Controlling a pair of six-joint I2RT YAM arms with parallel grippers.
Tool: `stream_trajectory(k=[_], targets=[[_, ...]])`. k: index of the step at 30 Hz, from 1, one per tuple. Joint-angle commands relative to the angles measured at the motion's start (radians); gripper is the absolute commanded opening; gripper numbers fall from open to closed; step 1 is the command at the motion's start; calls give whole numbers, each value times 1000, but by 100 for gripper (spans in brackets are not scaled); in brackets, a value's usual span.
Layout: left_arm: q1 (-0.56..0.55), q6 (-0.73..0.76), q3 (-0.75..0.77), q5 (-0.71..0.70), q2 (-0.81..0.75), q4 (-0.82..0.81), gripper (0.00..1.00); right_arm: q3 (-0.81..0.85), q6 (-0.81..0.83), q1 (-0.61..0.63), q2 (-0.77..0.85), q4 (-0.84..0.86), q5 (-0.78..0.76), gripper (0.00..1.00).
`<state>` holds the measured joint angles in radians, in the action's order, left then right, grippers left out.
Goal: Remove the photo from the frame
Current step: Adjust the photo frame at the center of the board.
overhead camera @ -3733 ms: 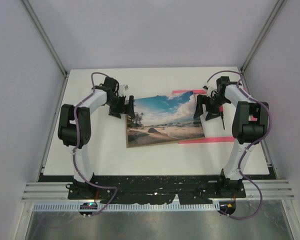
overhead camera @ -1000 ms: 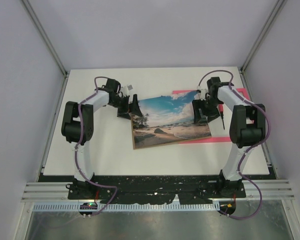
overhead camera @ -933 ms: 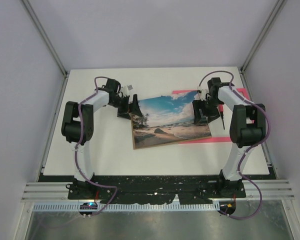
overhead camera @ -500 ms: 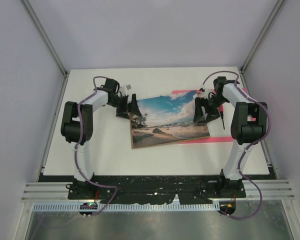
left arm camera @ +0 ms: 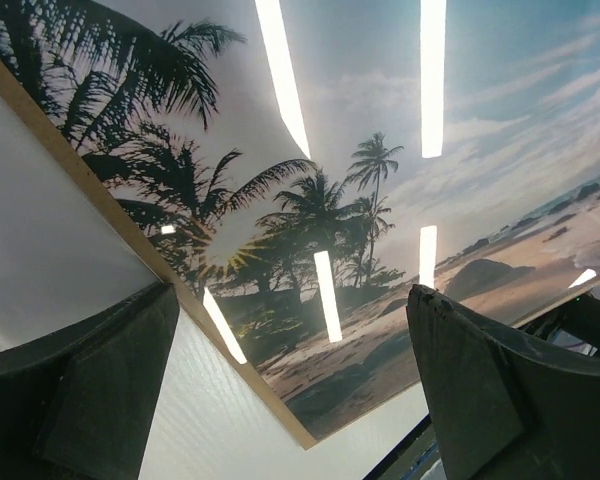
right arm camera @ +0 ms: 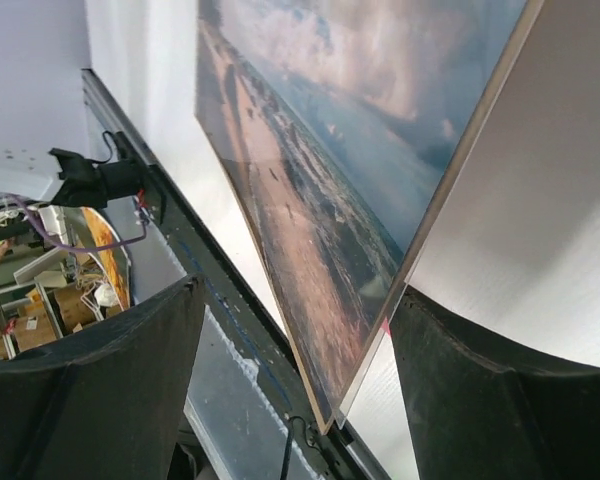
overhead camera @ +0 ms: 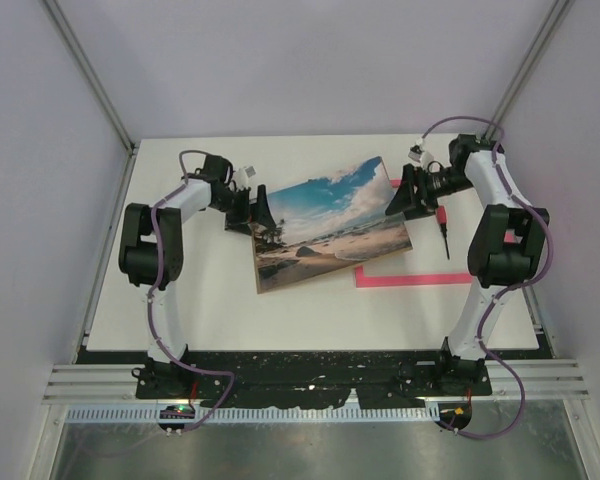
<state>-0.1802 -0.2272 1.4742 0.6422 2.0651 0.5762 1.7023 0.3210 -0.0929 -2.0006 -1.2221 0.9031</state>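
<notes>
1. White worktop (overhead camera: pixel 200 300), seen from above, with two robot arms reaching in from its near edge, one on each side.
2. Between them is the photo (overhead camera: pixel 330 225), a beach scene of palms, sand, sea and cloudy blue sky. It is turned askew, and a thin brown edge shows beneath it.
3. Its right side is tilted up off the worktop, and its left side sits lower.
4. Beneath and to the right of the photo, the bright pink frame (overhead camera: pixel 420 279) lies flat on the worktop. Only its near bar and near left corner show clearly. The photo slants above the frame and is not seated in it.
5. At the photo's left edge, the left gripper (overhead camera: pixel 258 215) has its fingers spread wide, and the edge runs across the gap. Whether they touch it cannot be told.
6. At the raised right edge, the right gripper (overhead camera: pixel 398 195) also has its fingers wide apart, one on each side of the edge, not pinching it.
</notes>
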Motion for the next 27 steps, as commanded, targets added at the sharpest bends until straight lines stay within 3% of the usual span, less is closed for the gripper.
stream_trajectory(k=[1,11,22,27], targets=[[-65,-12,5,151,7,-19,100,65,53,126,89,-89,373,77],[-65,-11,6,152,10,-16,100,209,55,300,126,-122,303,77],[-65,-11,9,155,12,-16,100,206,7,300,134,-79,211,77],[-65,-11,9,157,15,-15,100,206,15,294,146,-83,238,77]])
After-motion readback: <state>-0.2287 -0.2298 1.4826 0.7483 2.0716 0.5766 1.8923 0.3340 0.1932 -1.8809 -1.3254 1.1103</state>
